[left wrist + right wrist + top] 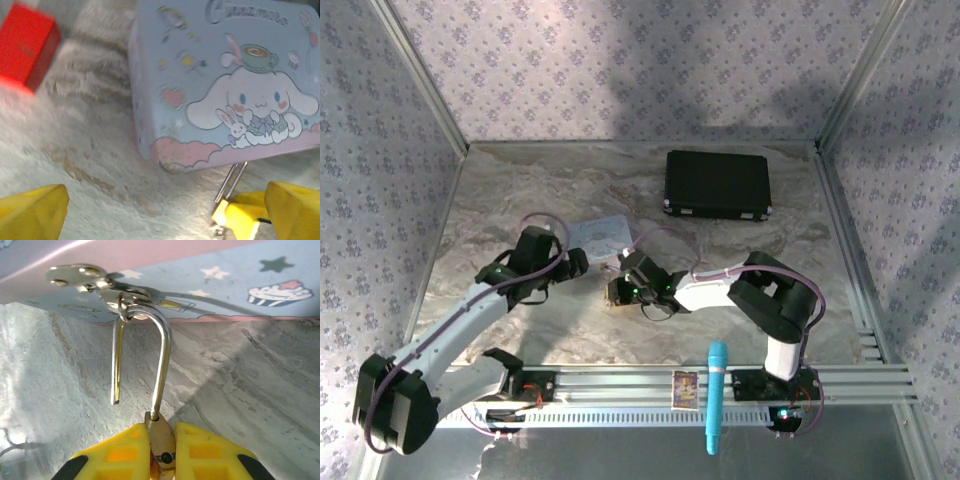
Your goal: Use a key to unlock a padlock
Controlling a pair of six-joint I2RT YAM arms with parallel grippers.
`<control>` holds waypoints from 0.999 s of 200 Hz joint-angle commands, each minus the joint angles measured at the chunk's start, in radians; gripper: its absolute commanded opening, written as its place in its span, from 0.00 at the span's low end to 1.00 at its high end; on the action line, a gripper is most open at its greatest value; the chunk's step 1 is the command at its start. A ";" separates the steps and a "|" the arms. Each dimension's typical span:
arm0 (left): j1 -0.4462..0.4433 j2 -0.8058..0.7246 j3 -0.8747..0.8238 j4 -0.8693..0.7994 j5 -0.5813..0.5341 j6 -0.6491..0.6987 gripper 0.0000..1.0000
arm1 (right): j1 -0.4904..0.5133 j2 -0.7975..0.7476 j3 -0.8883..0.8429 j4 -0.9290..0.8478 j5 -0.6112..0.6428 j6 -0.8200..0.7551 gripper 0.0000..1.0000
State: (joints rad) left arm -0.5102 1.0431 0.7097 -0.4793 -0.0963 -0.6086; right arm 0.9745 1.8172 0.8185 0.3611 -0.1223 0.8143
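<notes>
My right gripper (pixel 161 427) is shut on the brass body of the padlock (pixel 161 442). Its silver shackle (pixel 163 355) stands sprung open, with one leg hanging free. The bend is hooked through the hasp (pixel 120 295) of the pastel tin (pixel 225 285). From above, the right gripper (pixel 618 290) sits just in front of the tin (pixel 600 235). My left gripper (pixel 162 200) is open with nothing between its fingers, close to the tin (pixel 225 90). The shackle (pixel 231 181) shows at the lower right of the left wrist view. The key is hidden.
A red block (pixel 25 47) lies left of the tin. A black case (pixel 717 184) rests at the back right. A teal cylinder (pixel 716 395) and a small card (pixel 686 388) sit on the front rail. Patterned walls close in the sides and back.
</notes>
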 commanded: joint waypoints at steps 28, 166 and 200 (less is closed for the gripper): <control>-0.165 0.195 0.221 -0.118 -0.250 0.404 0.97 | -0.064 -0.009 -0.132 0.123 -0.127 0.067 0.05; -0.370 0.548 0.245 -0.064 -0.405 0.630 0.52 | -0.143 0.005 -0.248 0.402 -0.188 0.218 0.03; -0.384 0.589 0.230 -0.059 -0.431 0.637 0.41 | -0.154 0.028 -0.233 0.508 -0.153 0.300 0.02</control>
State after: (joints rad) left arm -0.8963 1.5734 0.9657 -0.4957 -0.5297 0.0223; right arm 0.8352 1.8145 0.5850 0.7692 -0.3214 1.0222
